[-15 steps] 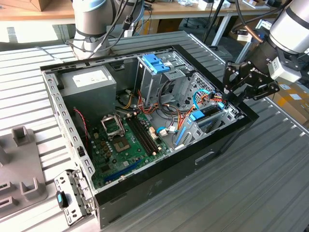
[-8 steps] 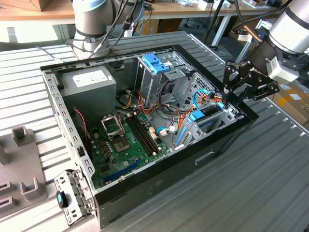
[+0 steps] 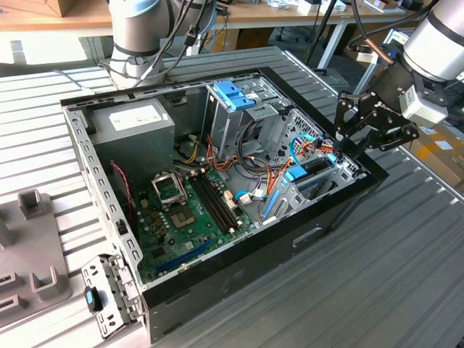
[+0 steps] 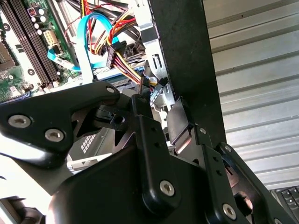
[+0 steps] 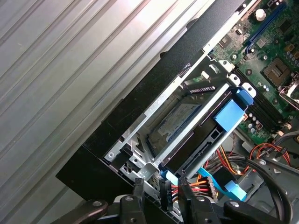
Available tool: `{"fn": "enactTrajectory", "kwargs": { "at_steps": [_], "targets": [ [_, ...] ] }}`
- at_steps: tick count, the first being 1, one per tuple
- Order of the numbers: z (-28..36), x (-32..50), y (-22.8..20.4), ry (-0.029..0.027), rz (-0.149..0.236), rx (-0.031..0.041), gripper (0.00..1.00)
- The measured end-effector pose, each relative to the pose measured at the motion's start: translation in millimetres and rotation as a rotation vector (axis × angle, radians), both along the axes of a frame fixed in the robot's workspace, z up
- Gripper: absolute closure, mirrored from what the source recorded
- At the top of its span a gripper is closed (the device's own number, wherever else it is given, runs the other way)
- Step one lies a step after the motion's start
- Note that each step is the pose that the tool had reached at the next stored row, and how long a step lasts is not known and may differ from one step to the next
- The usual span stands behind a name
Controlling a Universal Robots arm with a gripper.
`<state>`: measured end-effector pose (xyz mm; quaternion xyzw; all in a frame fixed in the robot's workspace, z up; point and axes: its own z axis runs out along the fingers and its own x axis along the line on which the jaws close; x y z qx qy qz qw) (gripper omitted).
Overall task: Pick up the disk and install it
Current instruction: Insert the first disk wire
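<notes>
A: Where's the gripper (image 3: 346, 130)?
B: At the computer case (image 3: 290, 246), over its corner on the exterior view's right, just above the drive bay. Arm (image 3: 435, 43) comes in from the exterior view's top right.
A: Holding anything?
B: No. First wrist view: the two fingertips (image 5: 138, 186) stand apart w/ the cable plug (image 5: 166, 193) at the bay's end between them. So not gripped.
A: And the disk?
B: Disk (image 5: 180, 115) sits inside the bay, under the metal bracket w/ the blue clip (image 5: 231, 114). Part of its label shows thru the opening in the first wrist view. In the exterior view it's mostly hidden; blue clip (image 3: 296, 174) marks the spot, near the case's edge on the exterior view's right.
A: Cables?
B: Second wrist view: blue flat cable (image 4: 86, 42) and a red/yellow/black bundle (image 4: 119, 39) run down beside the case wall, close to the fingers. Whether any are plugged into the disk, can't tell.
A: Rest of the case?
B: Motherboard (image 3: 185, 210) in the middle, grey power box (image 3: 134, 127) at the far corner.
</notes>
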<state>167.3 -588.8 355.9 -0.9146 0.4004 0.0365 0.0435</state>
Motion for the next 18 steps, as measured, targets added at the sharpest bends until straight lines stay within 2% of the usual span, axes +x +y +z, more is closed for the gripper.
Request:
{"fn": "enactTrajectory", "kwargs": {
  "at_steps": [5, 8, 18],
  "targets": [
    [0.0, 0.0, 0.0, 0.0000, 0.000, 0.0001, 0.58],
    [-0.1, 0.0, 0.0, 0.0000, 0.000, 0.0001, 0.78],
    [0.0, 0.0, 0.0, 0.0000, 0.000, 0.0001, 0.80]
  ]
}}
